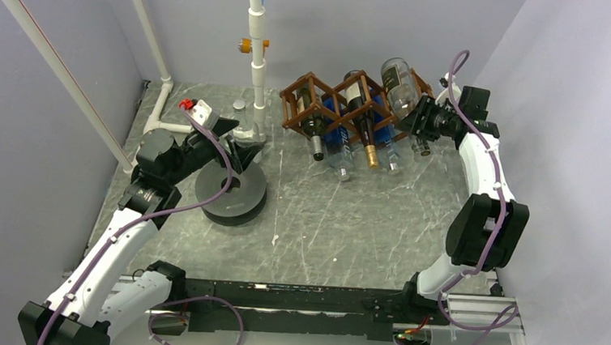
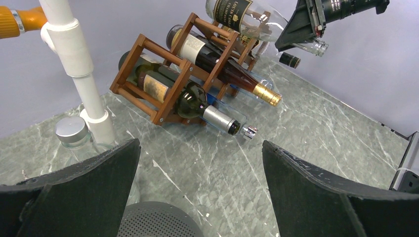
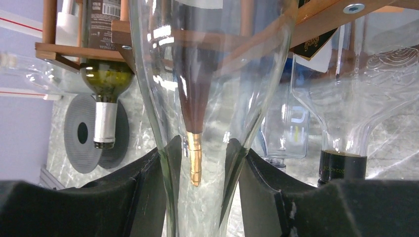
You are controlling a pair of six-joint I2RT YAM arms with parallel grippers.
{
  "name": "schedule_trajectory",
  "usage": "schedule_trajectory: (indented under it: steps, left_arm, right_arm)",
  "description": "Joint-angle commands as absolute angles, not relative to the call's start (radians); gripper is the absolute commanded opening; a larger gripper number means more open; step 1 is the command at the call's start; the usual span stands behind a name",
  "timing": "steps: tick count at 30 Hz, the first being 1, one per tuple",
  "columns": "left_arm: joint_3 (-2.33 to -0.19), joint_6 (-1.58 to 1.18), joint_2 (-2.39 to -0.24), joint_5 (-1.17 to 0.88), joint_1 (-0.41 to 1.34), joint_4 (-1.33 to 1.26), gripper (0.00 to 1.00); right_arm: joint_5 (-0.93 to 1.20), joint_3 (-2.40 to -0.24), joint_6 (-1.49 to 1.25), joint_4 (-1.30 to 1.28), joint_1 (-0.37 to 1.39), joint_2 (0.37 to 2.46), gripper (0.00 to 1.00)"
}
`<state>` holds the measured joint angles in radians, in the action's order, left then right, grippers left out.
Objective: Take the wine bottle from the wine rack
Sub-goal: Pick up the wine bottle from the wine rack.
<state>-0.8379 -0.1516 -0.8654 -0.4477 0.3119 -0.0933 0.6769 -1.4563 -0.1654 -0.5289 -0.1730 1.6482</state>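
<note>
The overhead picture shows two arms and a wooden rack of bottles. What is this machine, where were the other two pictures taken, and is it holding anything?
It is a robot: two jointed arms bolted to a table, each ending in a two-finger gripper. The overhead picture comes from a fixed camera above. The other two come from cameras on the wrists, so the black shapes at the bottom are each arm's own fingers. On the table are a wooden wine rack holding bottles, a grey disc and a white pipe stand. The right gripper is closed on the neck of a clear bottle at the rack's right end. The left gripper is open, holding nothing.
</note>
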Motion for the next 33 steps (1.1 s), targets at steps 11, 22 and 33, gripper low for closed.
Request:
schedule_trajectory:
  steps: [11,22,33]
  left_arm:
    - [-0.839,-0.153,-0.849,-0.463,0.31,-0.134,0.99]
    - [-0.839,-0.153,-0.85,-0.463,0.31,-0.135,0.99]
    - [-0.839,-0.153,-0.85,-0.465,0.31,-0.136,0.99]
  right_arm:
    - [0.851,-1.455,-0.25,-0.258,-0.209,1.522,0.0]
    - [0.897,-1.443,-0.261,-0.235,-0.211,1.508,0.0]
    - [0.986,-1.438,-0.33,-0.159,-0.21,1.482,0.0]
